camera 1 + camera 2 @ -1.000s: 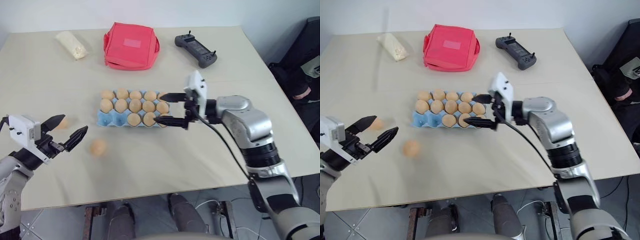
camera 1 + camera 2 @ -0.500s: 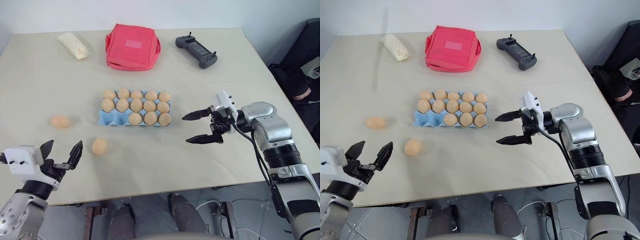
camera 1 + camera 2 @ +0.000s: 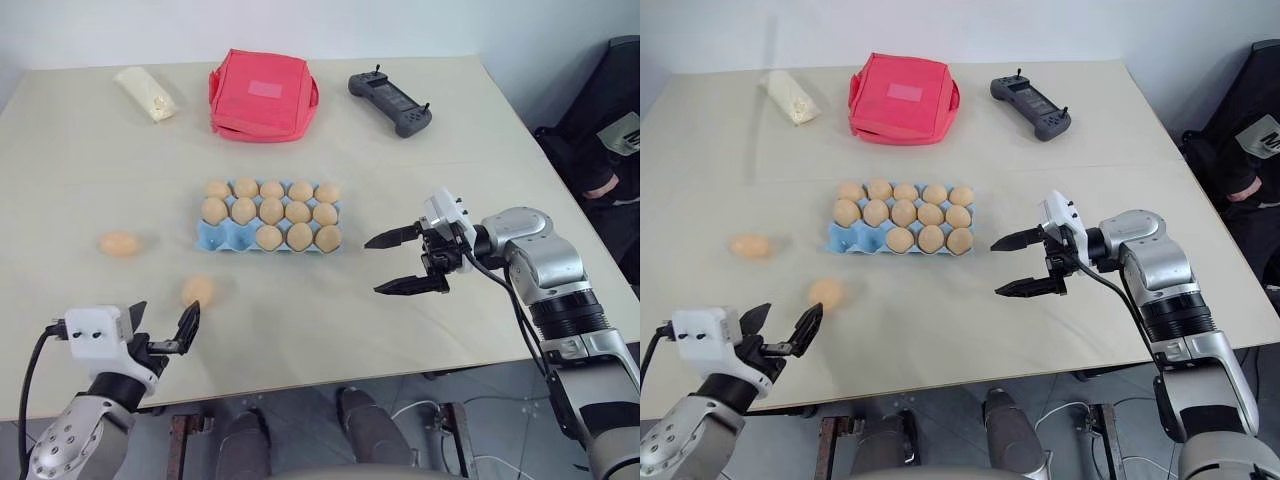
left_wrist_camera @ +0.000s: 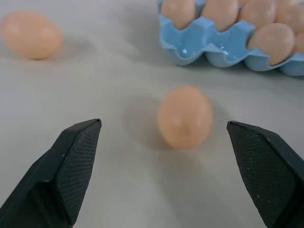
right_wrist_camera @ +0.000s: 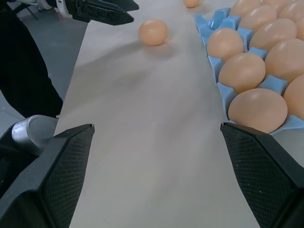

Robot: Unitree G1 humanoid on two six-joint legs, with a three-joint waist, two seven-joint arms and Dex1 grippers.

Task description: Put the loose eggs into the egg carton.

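We saw the egg carton (image 3: 268,222) near the middle of the table (image 3: 400,160), with thirteen eggs sitting in its cups. The two cups at the left end of the near row were without eggs. Two loose eggs lay on the bare table to the left of the carton: one egg (image 3: 119,243) well to its left, and the other egg (image 3: 198,290) nearer to the front edge, a little apart from the carton's near-left corner.

The left gripper (image 3: 160,331) hung low over the front edge of the table, just in front of the nearer loose egg. Its fingers were spread wide and it held nothing; in the left wrist view this egg (image 4: 185,117) sat between the two fingers but farther ahead, not touching them.

The right gripper (image 3: 400,262) was over the table to the right of the carton, pointing toward it. Its fingers were also wide apart and empty, and clear of the carton.

At the far side we noticed a red bag (image 3: 262,93), a dark handheld controller (image 3: 391,102) and a pale packet (image 3: 146,92).
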